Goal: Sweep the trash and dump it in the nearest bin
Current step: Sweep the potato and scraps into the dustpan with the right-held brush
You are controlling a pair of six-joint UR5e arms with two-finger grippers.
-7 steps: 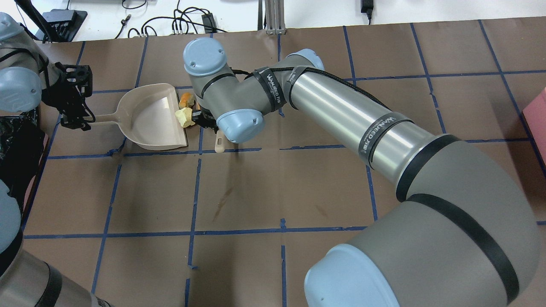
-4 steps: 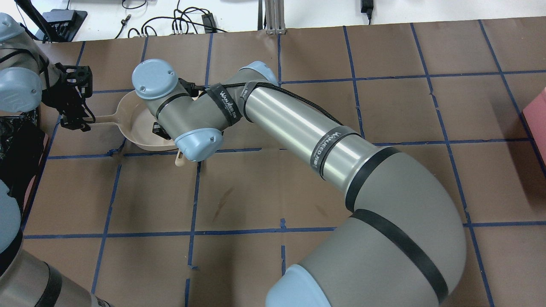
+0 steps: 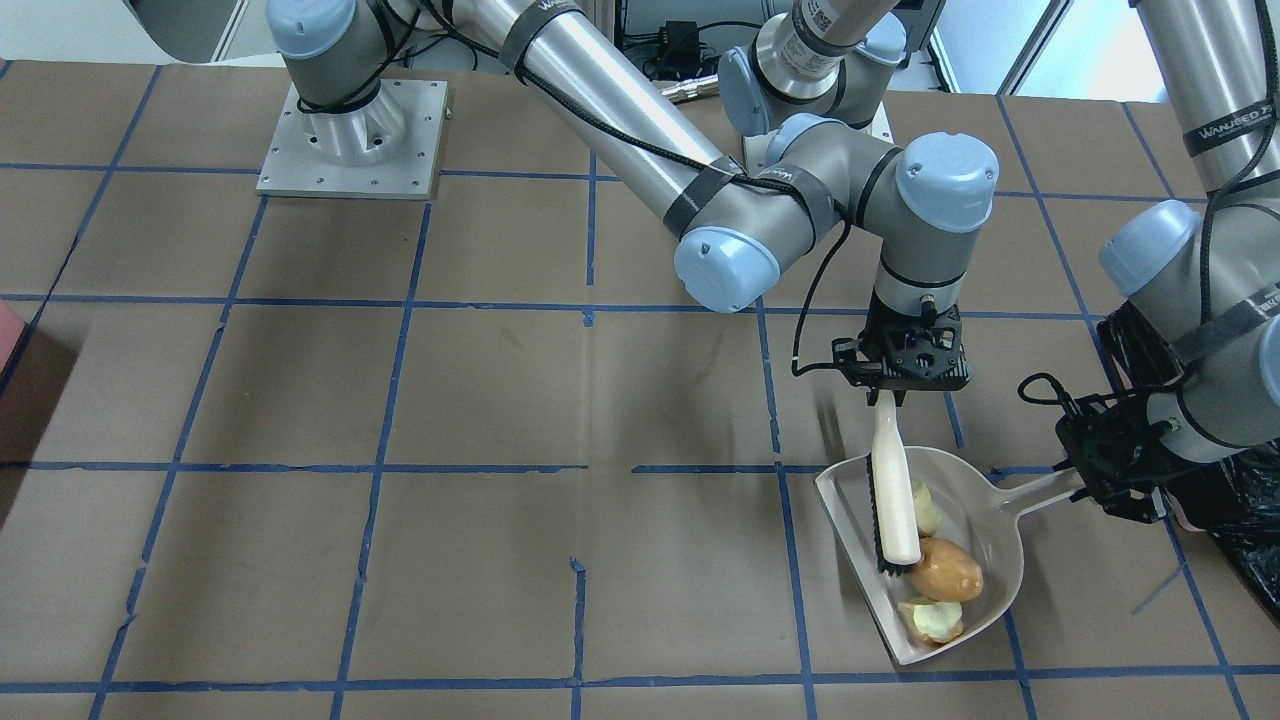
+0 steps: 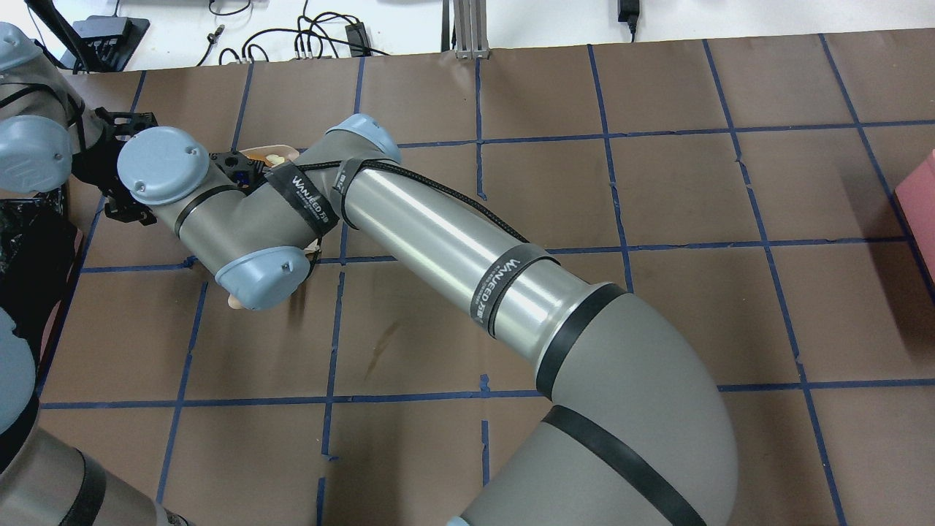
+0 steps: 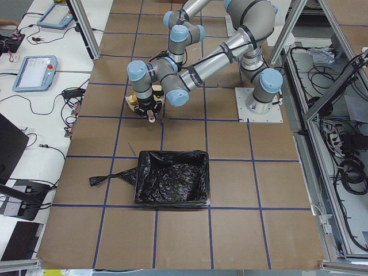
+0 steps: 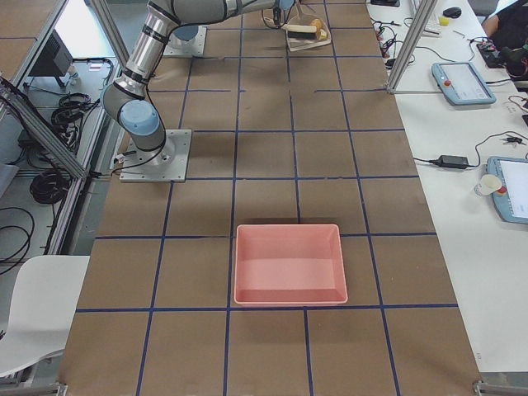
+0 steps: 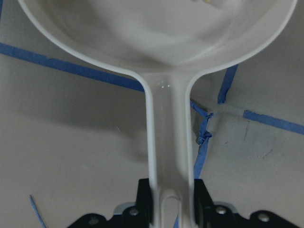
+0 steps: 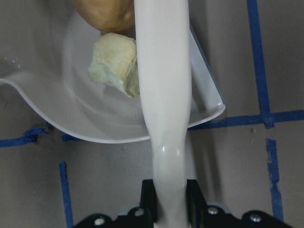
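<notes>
The trash lies inside a beige dustpan (image 3: 988, 525): a brown-orange lump (image 3: 948, 571) and two pale yellow chunks (image 3: 927, 510) (image 3: 932, 620). My right gripper (image 3: 903, 392) is shut on the handle of a white brush (image 3: 893, 490), whose black bristles rest in the pan beside the scraps. The right wrist view shows the brush handle (image 8: 164, 95), a pale chunk (image 8: 116, 64) and the lump (image 8: 107, 14). My left gripper (image 3: 1095, 480) is shut on the dustpan handle (image 7: 171, 142). The black-bagged bin (image 5: 172, 184) stands just beyond my left arm.
The bin's black bag (image 3: 1235, 500) shows on the table by the left gripper. A pink tray (image 6: 289, 264) sits far off toward the robot's right end of the table. My right arm (image 4: 438, 226) reaches across and hides the pan from overhead.
My right arm swept the brush leftward into the pan. The scraps that lay at the pan's lip are now inside it. The left gripper stayed put.
</notes>
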